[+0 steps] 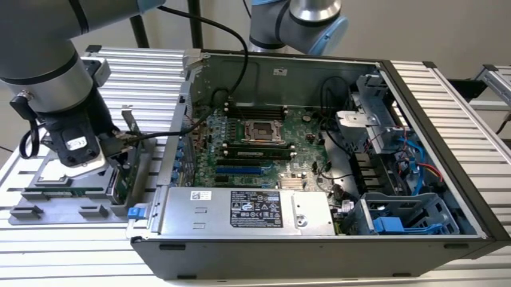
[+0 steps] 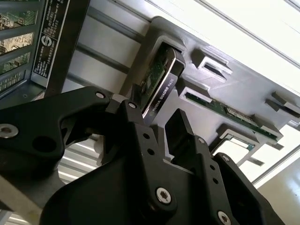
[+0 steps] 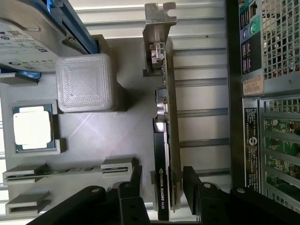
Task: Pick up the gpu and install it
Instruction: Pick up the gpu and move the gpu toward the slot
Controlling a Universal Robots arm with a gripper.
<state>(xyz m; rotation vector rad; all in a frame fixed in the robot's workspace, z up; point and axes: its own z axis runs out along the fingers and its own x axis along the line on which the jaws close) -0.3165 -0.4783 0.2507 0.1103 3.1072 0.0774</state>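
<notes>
Straddling the gpu (image 3: pixel 165 140), which stands on edge along the side of the grey tray (image 3: pixel 93 136) nearest the computer case (image 3: pixel 262 117), the gripper (image 3: pixel 164 172) has its jaws apart; centre the gpu between the 2 fingers (image 3: pixel 192 180) and close squarely, without tilting it.

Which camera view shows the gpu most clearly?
The first wrist view: the gpu stands on edge in the gray holder, its whole length visible from the bracket to the fingers on either side of it. The second wrist view shows one end; the exterior view, a small green part.
</notes>
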